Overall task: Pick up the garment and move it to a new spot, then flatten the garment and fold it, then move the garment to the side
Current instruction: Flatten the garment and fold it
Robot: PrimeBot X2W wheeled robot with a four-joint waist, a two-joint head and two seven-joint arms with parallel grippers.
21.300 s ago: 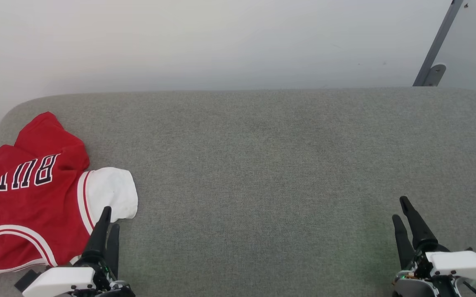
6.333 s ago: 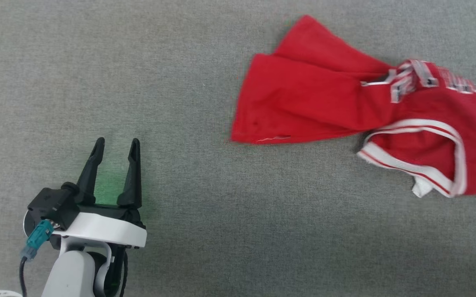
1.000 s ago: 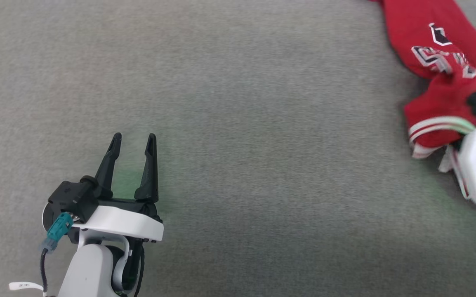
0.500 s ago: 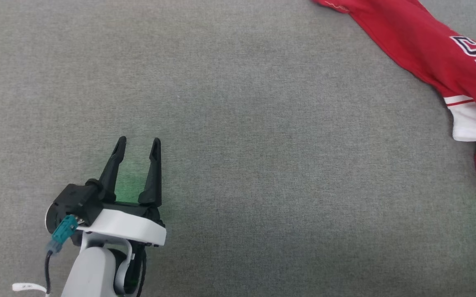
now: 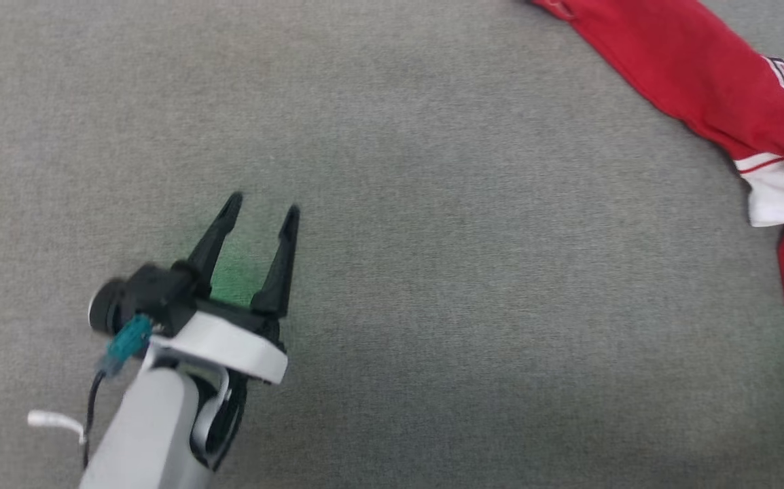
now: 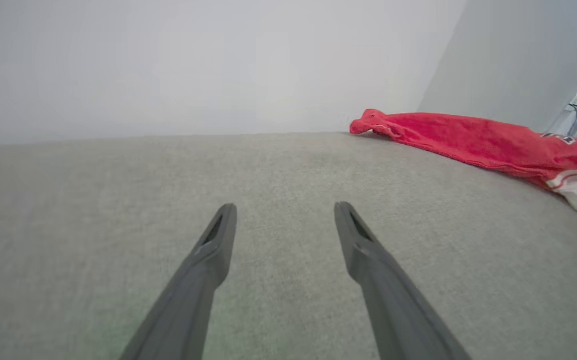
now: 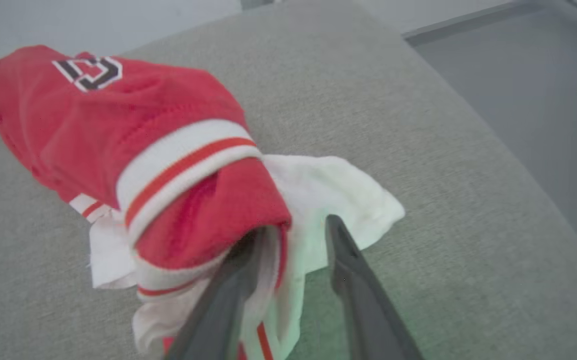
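Note:
The garment (image 5: pixel 698 75), a red jersey with a white sleeve and black lettering, lies stretched in a long band across the upper right of the head view. In the left wrist view the garment (image 6: pixel 473 142) lies well off to the right of my fingers. My left gripper (image 5: pixel 261 206) hovers open over bare grey fabric, far left of it, with nothing between its fingers (image 6: pixel 218 240). In the right wrist view the garment (image 7: pixel 168 115) is bunched at my right gripper (image 7: pixel 294 231). Its jaws stand apart, red trim drapes over one finger, and white sleeve cloth lies between them.
Everything rests on a wide grey upholstered surface (image 5: pixel 433 272). Its rounded edge (image 7: pixel 508 145) runs close to the right of the garment, with lower grey floor (image 7: pixel 543 65) beyond. A pale wall (image 6: pixel 193 65) rises behind the surface.
My left gripper has moved across the surface, tilting rightward. The garment went from lying loosely spread by my left gripper to a long stretched band, and my right gripper left the head view.

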